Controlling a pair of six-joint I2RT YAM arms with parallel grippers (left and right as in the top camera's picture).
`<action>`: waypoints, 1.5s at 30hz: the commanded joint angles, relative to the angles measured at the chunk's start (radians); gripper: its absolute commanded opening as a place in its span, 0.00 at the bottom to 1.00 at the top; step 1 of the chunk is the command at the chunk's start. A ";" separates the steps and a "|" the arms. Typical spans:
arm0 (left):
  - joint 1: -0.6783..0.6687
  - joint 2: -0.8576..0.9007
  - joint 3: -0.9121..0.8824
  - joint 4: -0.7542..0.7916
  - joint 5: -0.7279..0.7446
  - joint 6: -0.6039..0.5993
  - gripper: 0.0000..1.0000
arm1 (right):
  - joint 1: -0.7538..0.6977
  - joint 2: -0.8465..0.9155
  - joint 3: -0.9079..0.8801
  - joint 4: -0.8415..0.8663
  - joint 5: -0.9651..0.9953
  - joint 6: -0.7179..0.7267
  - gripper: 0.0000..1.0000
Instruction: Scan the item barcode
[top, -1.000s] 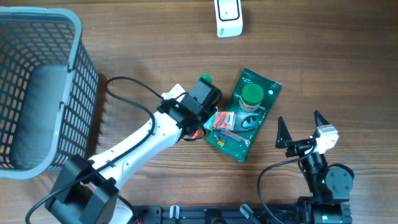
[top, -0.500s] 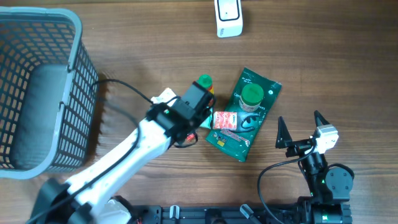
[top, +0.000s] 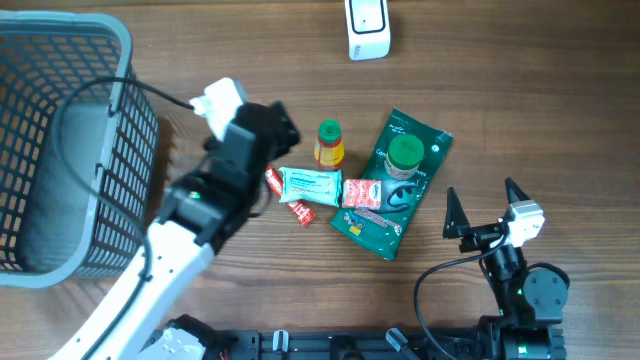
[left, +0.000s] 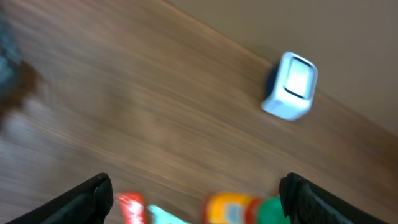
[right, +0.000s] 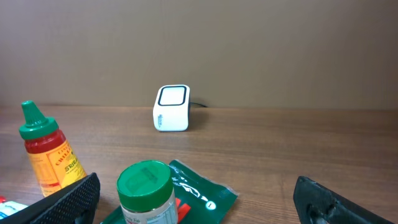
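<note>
Looking from near edge, we see right gripper (top: 482, 200) parked well above table, jaws spread wide, empty. Just beyond, green pouch (top: 385, 225) lies flat, green-lidded jar (top: 404, 155) on it, red-white packet (top: 361, 193) overlapping its left edge, teal packet (top: 311, 184) touching alongside. Sauce bottle (top: 329, 145) stands upright behind packets. Left gripper (left: 198, 186) hovers left of bottle, fingers wide apart, holding nothing. Grey basket (top: 125, 60) at far left. White scanner (top: 367, 27) sits at far edge, well apart from items.

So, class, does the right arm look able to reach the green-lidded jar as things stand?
Probably yes: the right gripper stands open and empty, with nothing between it and the green-lidded jar.
</note>
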 joint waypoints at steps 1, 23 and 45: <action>0.113 -0.094 0.000 -0.020 0.085 0.201 0.89 | 0.004 -0.010 -0.001 0.003 0.006 -0.009 1.00; 0.220 -0.441 0.000 -0.517 0.107 0.264 1.00 | 0.004 -0.010 -0.001 0.003 0.006 -0.010 1.00; 0.220 -0.441 0.000 -0.792 0.115 0.260 1.00 | 0.004 -0.010 -0.001 0.003 0.006 -0.009 1.00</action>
